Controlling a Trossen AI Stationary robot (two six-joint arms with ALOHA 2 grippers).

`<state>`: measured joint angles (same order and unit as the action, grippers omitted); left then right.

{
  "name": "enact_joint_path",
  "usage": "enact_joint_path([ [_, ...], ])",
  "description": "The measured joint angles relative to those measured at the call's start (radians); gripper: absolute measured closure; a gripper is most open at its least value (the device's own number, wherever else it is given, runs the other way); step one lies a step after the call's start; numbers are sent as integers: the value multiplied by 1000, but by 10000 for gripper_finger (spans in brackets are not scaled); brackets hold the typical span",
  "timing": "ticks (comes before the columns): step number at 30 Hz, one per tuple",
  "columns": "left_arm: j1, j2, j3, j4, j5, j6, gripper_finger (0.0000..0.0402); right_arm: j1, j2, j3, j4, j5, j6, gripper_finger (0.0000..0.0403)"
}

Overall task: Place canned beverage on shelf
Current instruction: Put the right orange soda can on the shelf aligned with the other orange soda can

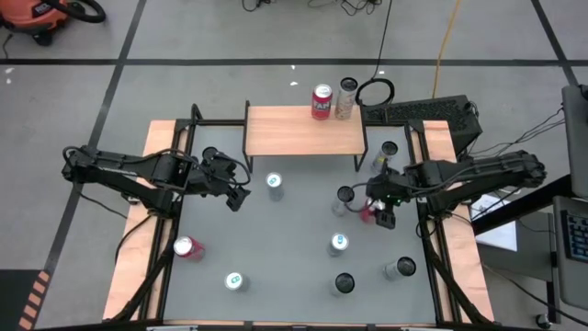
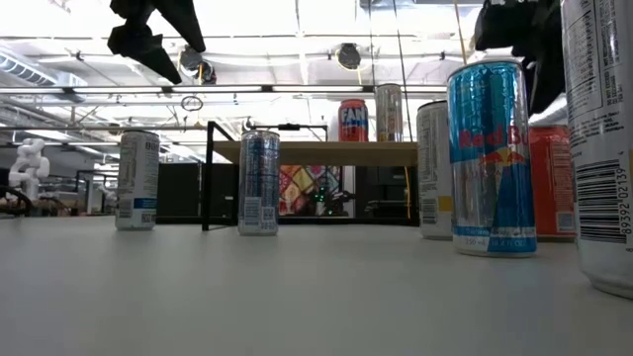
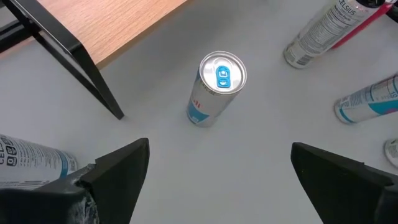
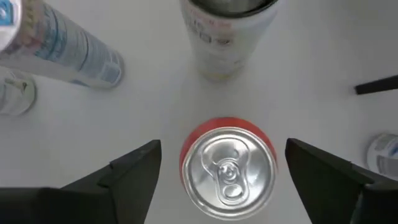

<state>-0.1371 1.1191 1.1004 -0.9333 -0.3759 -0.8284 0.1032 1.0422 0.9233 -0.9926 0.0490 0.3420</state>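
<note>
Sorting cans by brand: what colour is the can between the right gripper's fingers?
Red body, silver top; the right wrist view shows it best.

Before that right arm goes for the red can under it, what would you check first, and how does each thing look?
1. Right gripper open: ok.
2. Red can centred between its fingers, upright: ok.
3. Fingers clear of the neighbouring white can: ok.
4. Free room on the shelf beside the two cans already there: ok.
5. Left gripper out of the way, open above the table: ok.
6. Gripper low enough to grip: not yet.
</note>
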Motion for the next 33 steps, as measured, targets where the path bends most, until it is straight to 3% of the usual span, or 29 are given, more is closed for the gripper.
enact_joint_path([
  [7,0,0,0,0,1,27,9,-6,55,0,-15,0,0,50],
  [18,0,0,0,0,1,31,9,-46,187,1,-7,-53,-23,47],
  [33,-1,0,0,0,6,31,9,-51,212,3,-1,-95,9,140],
])
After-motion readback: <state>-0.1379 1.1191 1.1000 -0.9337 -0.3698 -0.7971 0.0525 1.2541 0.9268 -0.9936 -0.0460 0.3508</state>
